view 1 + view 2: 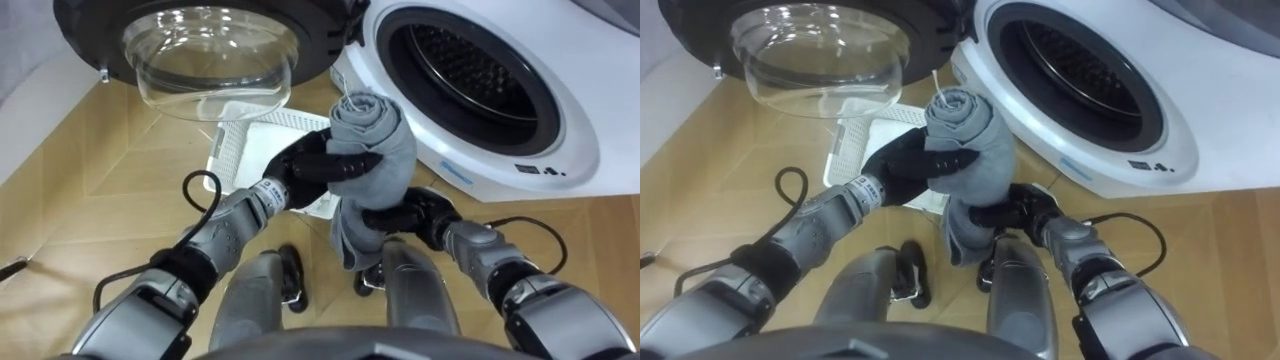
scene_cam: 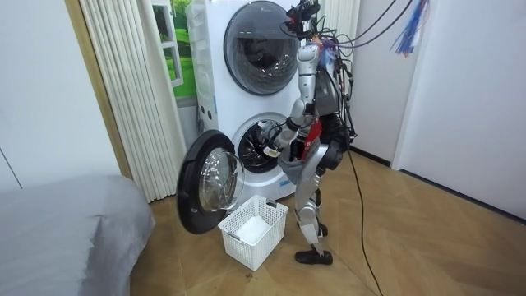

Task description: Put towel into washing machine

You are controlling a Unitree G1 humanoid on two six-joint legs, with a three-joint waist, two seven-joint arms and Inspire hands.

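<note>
A rolled grey towel hangs in the air in front of the washing machine's open round drum. My left hand is shut on the towel's upper part from the left. Lower down, my right hand grips it from the right. In the room view I stand upright before the lower washing machine, holding the towel at waist height near the drum opening.
The machine's door with its glass bowl swings open at my left. A white plastic laundry basket sits on the wooden floor below the door. A second machine is stacked above. A grey bed lies at the room view's left.
</note>
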